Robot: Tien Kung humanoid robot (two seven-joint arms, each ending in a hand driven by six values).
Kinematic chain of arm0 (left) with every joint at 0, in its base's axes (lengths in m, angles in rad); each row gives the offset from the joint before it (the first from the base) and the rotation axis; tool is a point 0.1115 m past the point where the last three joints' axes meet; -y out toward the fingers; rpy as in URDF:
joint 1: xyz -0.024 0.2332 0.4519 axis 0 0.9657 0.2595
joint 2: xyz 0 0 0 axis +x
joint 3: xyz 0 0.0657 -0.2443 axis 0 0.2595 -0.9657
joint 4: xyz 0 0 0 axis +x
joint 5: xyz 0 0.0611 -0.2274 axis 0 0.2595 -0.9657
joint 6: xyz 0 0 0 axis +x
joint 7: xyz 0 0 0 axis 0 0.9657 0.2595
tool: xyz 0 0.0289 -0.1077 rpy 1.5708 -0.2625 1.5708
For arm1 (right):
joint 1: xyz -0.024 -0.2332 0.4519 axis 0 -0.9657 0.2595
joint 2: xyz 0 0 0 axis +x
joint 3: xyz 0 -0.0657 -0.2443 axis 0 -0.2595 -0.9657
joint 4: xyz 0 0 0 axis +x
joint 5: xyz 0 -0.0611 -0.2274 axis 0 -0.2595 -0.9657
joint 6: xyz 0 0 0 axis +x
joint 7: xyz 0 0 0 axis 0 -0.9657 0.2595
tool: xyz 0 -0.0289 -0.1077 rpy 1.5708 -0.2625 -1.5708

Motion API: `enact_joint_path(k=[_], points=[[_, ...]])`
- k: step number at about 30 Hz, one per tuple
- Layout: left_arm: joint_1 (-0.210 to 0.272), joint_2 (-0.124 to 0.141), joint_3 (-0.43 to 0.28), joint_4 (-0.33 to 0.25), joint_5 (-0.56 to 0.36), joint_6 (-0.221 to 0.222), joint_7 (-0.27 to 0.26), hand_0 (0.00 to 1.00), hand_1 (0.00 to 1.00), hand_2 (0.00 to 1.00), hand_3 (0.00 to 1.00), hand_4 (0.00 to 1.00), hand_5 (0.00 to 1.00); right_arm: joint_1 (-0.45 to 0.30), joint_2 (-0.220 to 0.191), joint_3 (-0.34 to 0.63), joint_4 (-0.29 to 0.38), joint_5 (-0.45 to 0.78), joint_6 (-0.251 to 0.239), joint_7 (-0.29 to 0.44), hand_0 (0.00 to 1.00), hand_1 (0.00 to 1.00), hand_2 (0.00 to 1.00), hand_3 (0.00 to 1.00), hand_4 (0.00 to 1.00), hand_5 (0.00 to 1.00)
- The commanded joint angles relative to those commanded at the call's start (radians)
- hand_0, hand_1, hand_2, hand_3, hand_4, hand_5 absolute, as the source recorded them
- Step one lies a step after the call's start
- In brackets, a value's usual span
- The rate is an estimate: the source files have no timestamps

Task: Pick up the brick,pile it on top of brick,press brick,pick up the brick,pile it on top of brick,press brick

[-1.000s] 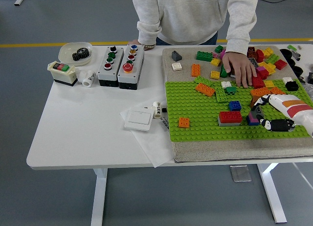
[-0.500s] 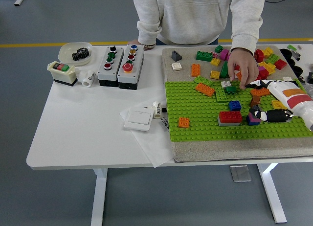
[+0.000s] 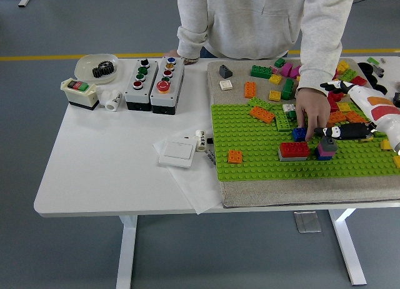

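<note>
— One hand of mine is over the table, the right hand [image 3: 350,132]; my left arm is out of sight. Start near?

— Near first. What sits closest on the green baseplate [image 3: 250,152]?

— A lone orange brick [image 3: 235,156] at the near left, then the red brick on a grey base [image 3: 294,151], its long axis running left to right. Just right of it stands a small stack with a grey brick on top [image 3: 327,145].

— And your hand against that stack?

— My dark fingers [image 3: 340,132] lie stretched leftward, close together and nearly flat, holding nothing that I can make out. Their tips are just beyond and slightly left of the grey-topped stack. So it lies toward me and a little right of my fingertips. I judge the coming move is a short pull nearward and down, to press it.

— Anything in the way?

— The person's hand [image 3: 310,114], reaching from the far side, fingertips at the blue brick [image 3: 300,134], just left of my fingertips. Contact there is the risk, I think.

— Farther back?

— Loose bricks [image 3: 262,71] scattered on the mat [image 3: 300,192], well beyond my reach line.
</note>
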Motion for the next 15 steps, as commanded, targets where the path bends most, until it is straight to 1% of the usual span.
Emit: enact_joint_path(k=[7, 10, 14, 15], points=[[0.000, 0.002, -0.001, 0.000, 0.005, -0.002, 0.002, 0.759, 0.796, 0.787, 0.680, 0.771, 0.645, 0.008, -0.002, -0.003, -0.003, -0.003, 0.003, 0.006, 0.767, 0.740, 0.766, 0.804, 0.998, 0.368], [-0.003, 0.003, 0.002, 0.000, 0.002, -0.003, 0.001, 0.757, 0.795, 0.787, 0.682, 0.771, 0.645, 0.014, -0.009, -0.007, -0.004, 0.001, 0.011, 0.018, 0.763, 0.741, 0.762, 0.798, 0.998, 0.365], [-0.006, 0.003, 0.006, 0.000, -0.005, -0.002, -0.001, 0.757, 0.795, 0.787, 0.682, 0.771, 0.645, 0.038, -0.020, -0.034, -0.013, 0.000, 0.007, 0.028, 0.763, 0.741, 0.762, 0.798, 0.998, 0.365], [-0.007, 0.003, 0.007, 0.000, -0.006, -0.002, -0.001, 0.755, 0.795, 0.787, 0.683, 0.772, 0.646, 0.047, -0.023, -0.044, -0.016, -0.001, 0.006, 0.030, 0.713, 0.710, 0.744, 0.779, 0.998, 0.358]])
